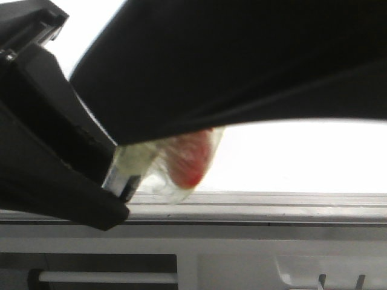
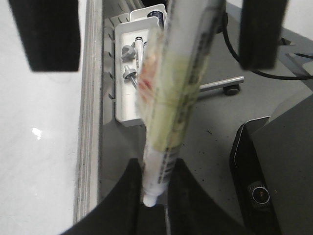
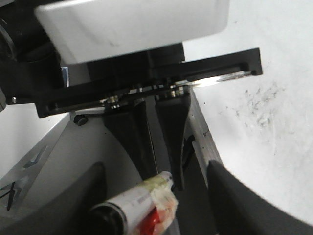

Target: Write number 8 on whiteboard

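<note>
My left gripper [image 2: 156, 165] is shut on the lower barrel of a white marker [image 2: 168, 98] wrapped in yellowish tape with a red patch. My right gripper [image 3: 155, 171] is open, its wide-spread fingers [image 2: 49, 34] standing either side of the marker's [image 3: 139, 203] black-capped end without touching it. The whiteboard [image 3: 266, 63] lies beside both grippers, white with black specks [image 3: 259, 105], and also shows in the left wrist view [image 2: 34, 147]. In the front view, black arm parts hide most of the whiteboard [image 1: 296, 157], and the taped marker [image 1: 187, 158] pokes out below them. The number 8 is out of view.
A grey metal ledge [image 2: 88, 122] edges the board, also seen in the front view [image 1: 260, 205]. A white holder [image 2: 124, 93] with spare pens sits just beyond the ledge. A black camera housing [image 2: 259, 191] and cables lie on the grey surface beside it.
</note>
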`<control>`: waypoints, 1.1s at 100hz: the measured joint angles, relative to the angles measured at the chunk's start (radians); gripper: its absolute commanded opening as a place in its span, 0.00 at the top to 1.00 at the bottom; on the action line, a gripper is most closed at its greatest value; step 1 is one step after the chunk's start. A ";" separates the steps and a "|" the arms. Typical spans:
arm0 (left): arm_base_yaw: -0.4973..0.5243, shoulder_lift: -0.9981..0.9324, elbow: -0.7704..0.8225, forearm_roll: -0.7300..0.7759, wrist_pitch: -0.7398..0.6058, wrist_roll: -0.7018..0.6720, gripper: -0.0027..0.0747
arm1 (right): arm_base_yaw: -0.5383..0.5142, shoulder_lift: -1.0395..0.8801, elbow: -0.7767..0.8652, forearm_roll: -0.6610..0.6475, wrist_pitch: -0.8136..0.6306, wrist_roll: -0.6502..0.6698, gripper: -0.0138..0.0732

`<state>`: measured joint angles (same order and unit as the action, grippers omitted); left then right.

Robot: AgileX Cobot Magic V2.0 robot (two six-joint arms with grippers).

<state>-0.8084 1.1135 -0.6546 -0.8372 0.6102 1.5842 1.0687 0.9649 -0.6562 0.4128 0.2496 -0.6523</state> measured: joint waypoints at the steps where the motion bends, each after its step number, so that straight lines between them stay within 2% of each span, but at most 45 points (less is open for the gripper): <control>1: 0.000 0.000 0.000 0.000 0.000 0.000 0.99 | 0.000 0.000 -0.002 0.002 0.002 0.000 0.38; 17: 0.000 0.000 0.000 0.000 -0.013 0.002 0.99 | 0.000 0.012 -0.005 0.009 0.011 -0.004 0.39; 39: 0.000 0.000 -0.008 -0.002 -0.023 0.002 0.99 | 0.000 0.027 -0.008 0.017 0.013 -0.004 0.51; 52: 0.000 0.000 -0.008 -0.005 -0.027 0.002 0.99 | 0.000 0.032 -0.008 0.027 0.015 -0.004 0.53; 89: 0.000 0.000 -0.008 -0.012 -0.030 0.002 0.99 | -0.002 0.051 -0.015 0.050 0.023 -0.010 0.52; 110: 0.000 0.000 -0.008 -0.014 -0.030 0.002 0.99 | -0.002 0.059 -0.019 0.058 0.027 -0.010 0.46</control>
<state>-0.8084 1.1135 -0.6625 -0.8512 0.5807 1.5865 1.0669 1.0238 -0.6751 0.4704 0.2764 -0.6625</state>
